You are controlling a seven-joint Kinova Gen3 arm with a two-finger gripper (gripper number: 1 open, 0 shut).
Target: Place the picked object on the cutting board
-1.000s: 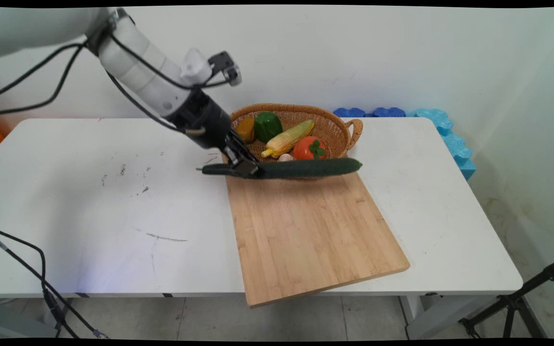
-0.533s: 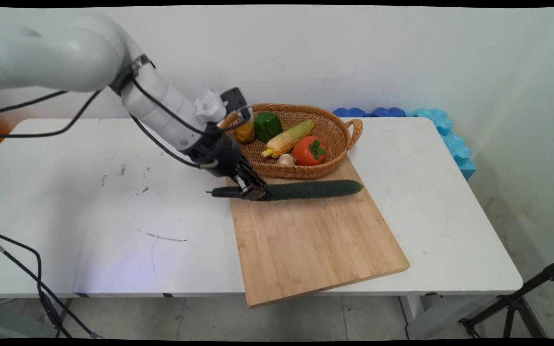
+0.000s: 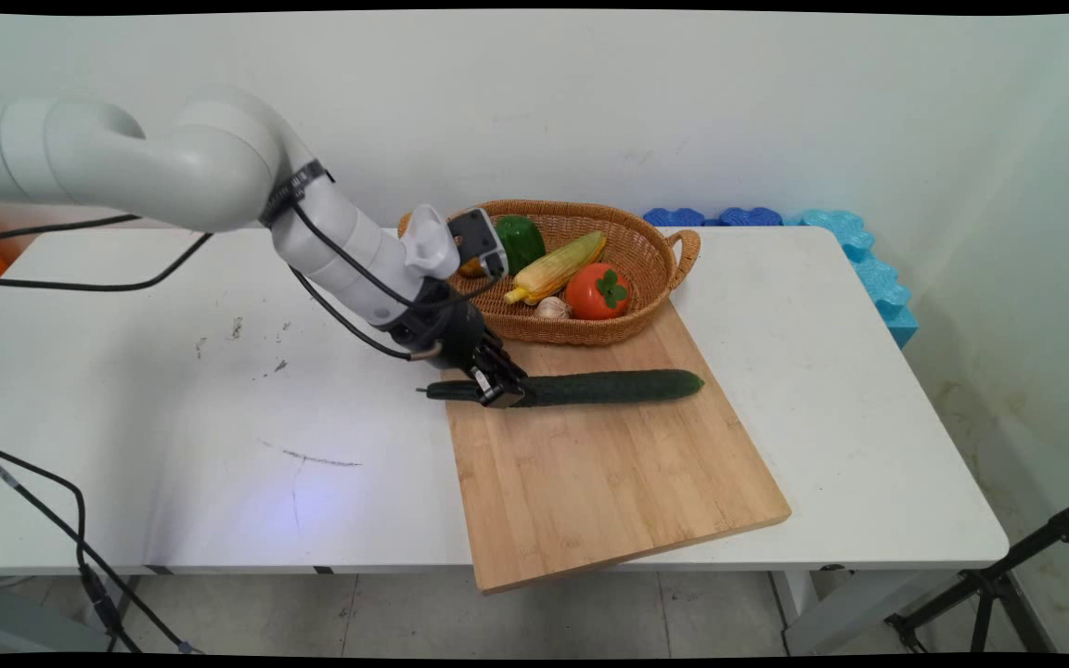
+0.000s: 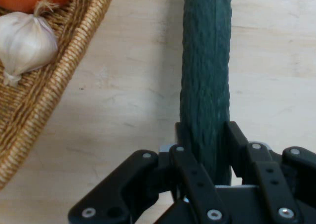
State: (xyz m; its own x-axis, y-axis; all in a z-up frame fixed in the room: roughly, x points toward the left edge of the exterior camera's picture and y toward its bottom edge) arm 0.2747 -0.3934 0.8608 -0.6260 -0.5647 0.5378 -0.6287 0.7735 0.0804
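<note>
A long dark green cucumber [image 3: 609,387] lies across the far part of the wooden cutting board [image 3: 609,473], its stem end sticking out past the board's left edge. My gripper [image 3: 500,388] is shut on the cucumber near that stem end. In the hand view the cucumber [image 4: 206,70] runs straight up from between the two black fingers [image 4: 236,140], low over the board [image 4: 128,100]. Whether it rests on the wood or hangs just above it is unclear.
A wicker basket [image 3: 655,246] stands just behind the board, holding a green pepper [image 3: 521,239], corn [image 3: 558,264], a tomato [image 3: 598,290], garlic [image 4: 25,42] and a brownish-yellow item partly hidden by the arm. Blue foam blocks [image 3: 855,250] lie at the back right.
The arm has come down and toward the near side, carrying the cucumber from in front of the basket's rim to low over the board. The grip stayed shut.
</note>
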